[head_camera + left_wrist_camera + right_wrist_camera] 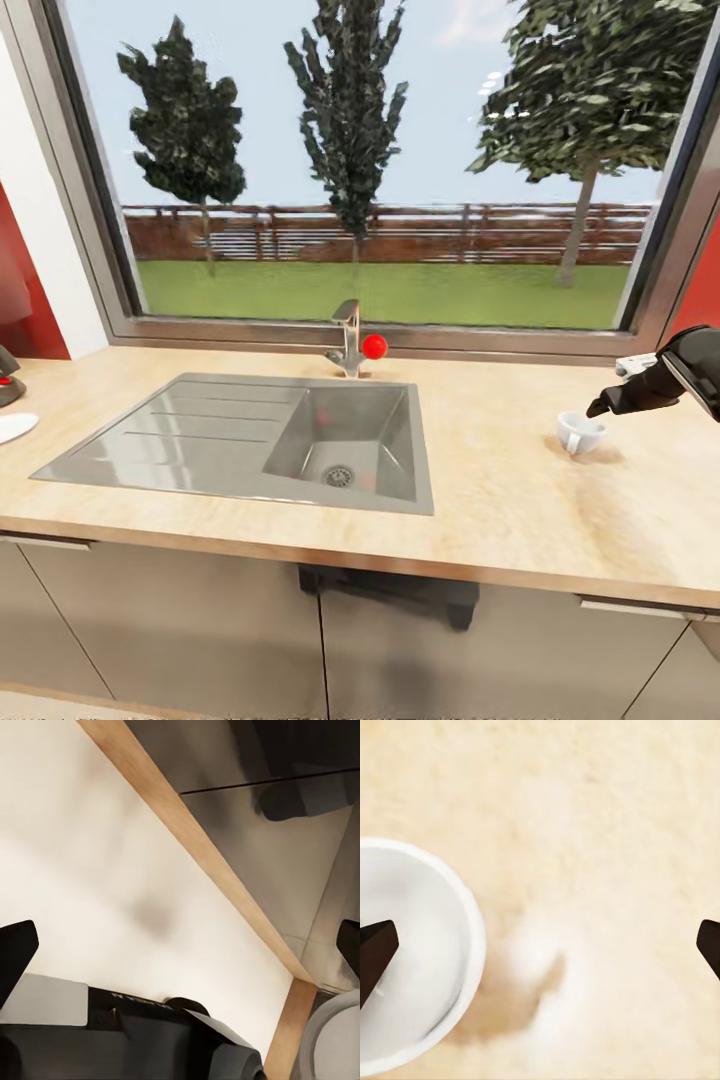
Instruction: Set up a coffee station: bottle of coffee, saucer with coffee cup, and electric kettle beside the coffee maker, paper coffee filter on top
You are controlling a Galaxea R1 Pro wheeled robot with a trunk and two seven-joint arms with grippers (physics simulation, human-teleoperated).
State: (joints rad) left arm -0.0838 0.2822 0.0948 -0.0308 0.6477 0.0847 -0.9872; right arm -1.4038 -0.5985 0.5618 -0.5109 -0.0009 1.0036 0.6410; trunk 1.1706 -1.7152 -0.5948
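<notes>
The white coffee cup (580, 432) stands upright on the beige kitchen countertop (500, 500), right of the sink. My right gripper (601, 408) hovers just above the cup's right rim. In the right wrist view the right gripper (540, 949) is open, one fingertip (375, 952) over the coffee cup's (420, 945) hollow and the other far off over bare wood. The white saucer (14, 427) lies at the far left edge, cut off by the frame. My left gripper (180, 945) is open and holds nothing, down low by the cabinet fronts.
A steel sink (200, 430) with a faucet (348, 338) and red knob fills the counter's middle. A dark object with a red spot (6, 376) sits at the left edge. A small white item (636, 364) lies by the window sill. Grey cabinet fronts (180, 630) run below.
</notes>
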